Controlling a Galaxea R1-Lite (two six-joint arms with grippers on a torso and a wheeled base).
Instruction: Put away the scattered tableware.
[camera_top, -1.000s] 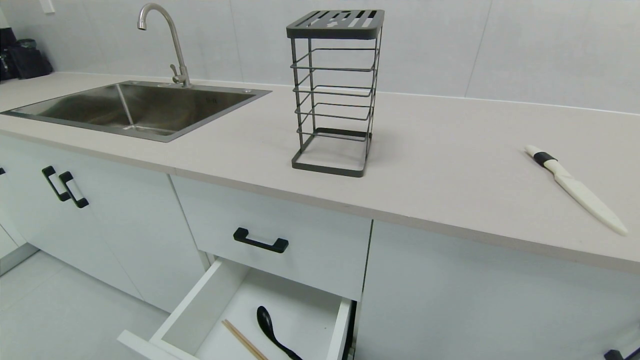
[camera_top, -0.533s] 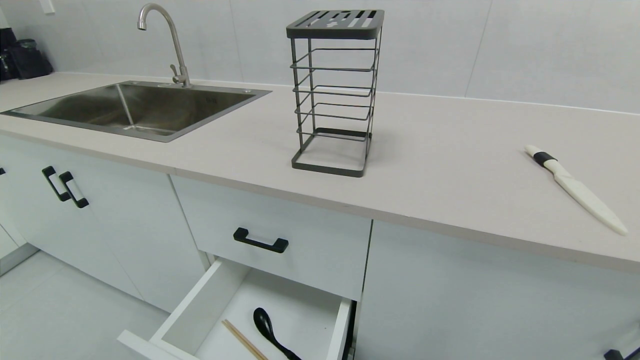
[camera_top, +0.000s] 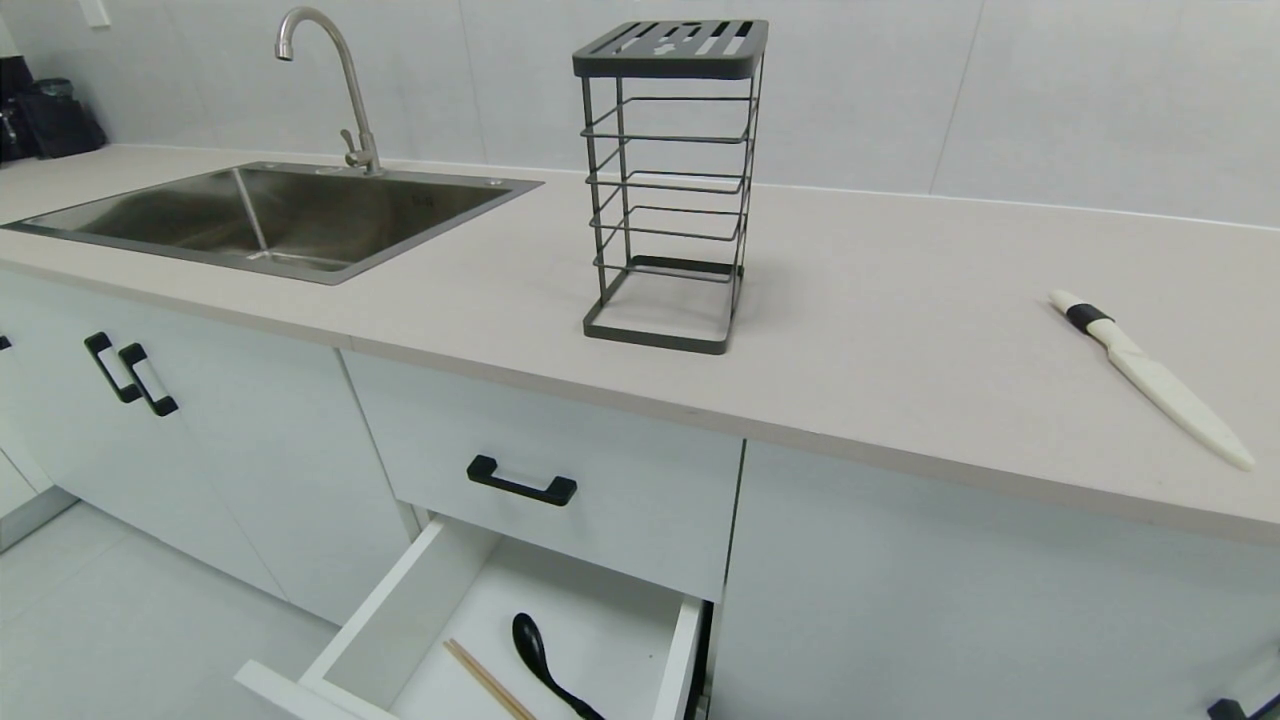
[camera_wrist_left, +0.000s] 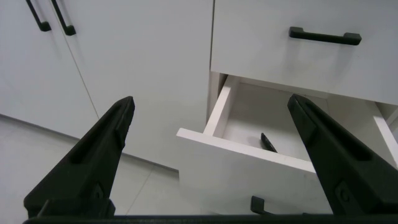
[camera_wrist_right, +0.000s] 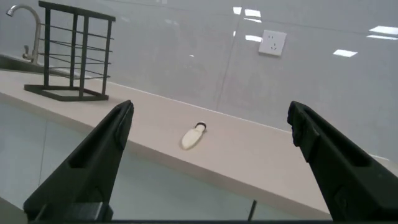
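Note:
A white knife (camera_top: 1150, 378) with a black band on its handle lies on the counter at the far right, also seen as the knife (camera_wrist_right: 194, 137) ahead of my right gripper (camera_wrist_right: 211, 107), which hangs open and empty off the counter's front edge. The dark wire knife rack (camera_top: 668, 185) stands upright mid-counter. Below it the lower drawer (camera_top: 400, 625) is pulled out, holding a black spoon (camera_top: 535, 655) and wooden chopsticks (camera_top: 485, 680). My left gripper (camera_wrist_left: 211, 102) is open and empty, in front of and above the open drawer (camera_wrist_left: 236, 146), where the spoon's end (camera_wrist_left: 268, 142) shows.
A steel sink (camera_top: 270, 210) with a faucet (camera_top: 340, 80) sits at the counter's left. The upper drawer (camera_top: 540, 470) with a black handle is closed. Cabinet doors (camera_top: 130, 375) with black handles stand to the left. The tiled wall backs the counter.
The black spoon in the drawer rocks very slightly; everything else stays as it was.

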